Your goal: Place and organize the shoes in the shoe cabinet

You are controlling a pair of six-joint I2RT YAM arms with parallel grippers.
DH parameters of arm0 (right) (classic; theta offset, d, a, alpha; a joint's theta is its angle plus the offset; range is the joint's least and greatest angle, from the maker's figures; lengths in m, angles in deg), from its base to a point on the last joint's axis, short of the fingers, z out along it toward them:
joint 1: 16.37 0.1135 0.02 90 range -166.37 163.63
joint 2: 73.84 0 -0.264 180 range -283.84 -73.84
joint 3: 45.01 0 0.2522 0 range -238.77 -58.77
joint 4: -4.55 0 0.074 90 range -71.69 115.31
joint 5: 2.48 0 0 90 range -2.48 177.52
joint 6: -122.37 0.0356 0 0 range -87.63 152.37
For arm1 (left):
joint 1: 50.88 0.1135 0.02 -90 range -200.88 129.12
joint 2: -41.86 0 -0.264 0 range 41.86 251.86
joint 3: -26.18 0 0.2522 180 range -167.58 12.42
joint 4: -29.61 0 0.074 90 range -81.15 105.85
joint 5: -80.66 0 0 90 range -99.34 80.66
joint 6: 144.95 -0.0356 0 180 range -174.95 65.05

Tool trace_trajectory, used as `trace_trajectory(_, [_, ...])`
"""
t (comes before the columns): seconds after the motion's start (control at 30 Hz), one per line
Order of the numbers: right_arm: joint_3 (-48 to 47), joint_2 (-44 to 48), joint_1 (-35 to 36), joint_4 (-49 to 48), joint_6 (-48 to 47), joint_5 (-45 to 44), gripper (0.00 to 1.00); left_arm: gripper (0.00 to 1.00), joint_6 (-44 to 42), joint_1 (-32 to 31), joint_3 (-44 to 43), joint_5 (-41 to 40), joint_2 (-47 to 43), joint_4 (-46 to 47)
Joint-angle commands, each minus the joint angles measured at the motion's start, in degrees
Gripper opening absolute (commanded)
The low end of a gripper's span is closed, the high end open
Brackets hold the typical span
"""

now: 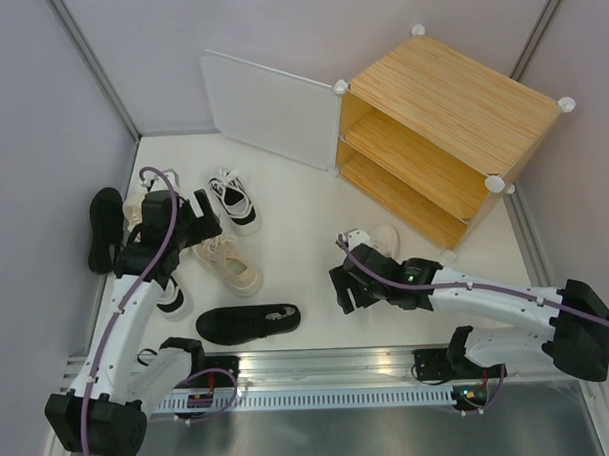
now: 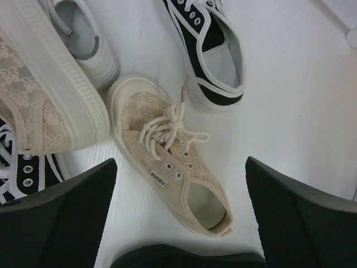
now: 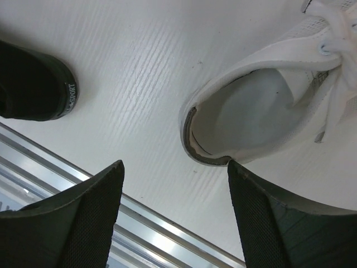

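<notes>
The shoe cabinet [image 1: 451, 133] stands door-open at far right, no shoe visibly shelved. My right hand [image 3: 175, 167] hovers spread by the heel of a white sneaker [image 3: 262, 111], my left hand [image 2: 179, 166] spread above a cream shoe [image 2: 162, 151] on the worktop [image 1: 305, 248]. This looks like the pick-up step: next I would lower and close.

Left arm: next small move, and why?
Probably lower the left pincer straight down over the beige lace shoe, stopping short of closing. Its jaws stand wide open with nothing between them. The shoe sits upright, sole down, roughly centred in the gap, and its sides at mid-length are free of neighbouring shoes, so a grip across them looks feasible.
</notes>
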State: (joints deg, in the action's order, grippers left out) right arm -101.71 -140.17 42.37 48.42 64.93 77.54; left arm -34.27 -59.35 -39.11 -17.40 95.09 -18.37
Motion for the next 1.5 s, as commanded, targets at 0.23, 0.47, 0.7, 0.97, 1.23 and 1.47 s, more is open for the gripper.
trace_trajectory(0.23, [-6.0,-8.29,2.08,-0.68,-4.51,-6.89,0.73,0.98,-2.32,-0.06,-0.06,-3.11,-3.05,2.75])
trace_trajectory(0.47, [-15.41,-8.73,2.96,8.56,-8.38,-9.0,0.73,0.98,-2.49,-0.06,-0.06,-3.02,-2.96,2.75])
trace_trajectory(0.7, [-16.48,-12.77,3.13,6.9,-9.88,-6.11,0.71,0.98,-2.58,-0.06,0.02,-3.02,-2.61,2.84])
trace_trajectory(0.97, [-14.1,-18.75,3.05,3.38,-9.35,-8.57,0.59,0.98,-2.58,-0.06,0.02,-2.58,-2.17,2.75])
trace_trajectory(1.23, [-12.17,-23.67,3.05,-0.58,-12.6,-7.07,0.5,0.98,-2.84,-0.06,0.02,-2.23,-2.26,2.84])
trace_trajectory(1.47, [-14.19,-23.33,3.05,4.6,-15.93,-6.99,0.14,0.97,-2.93,-0.06,0.02,-2.32,-2.61,2.75])
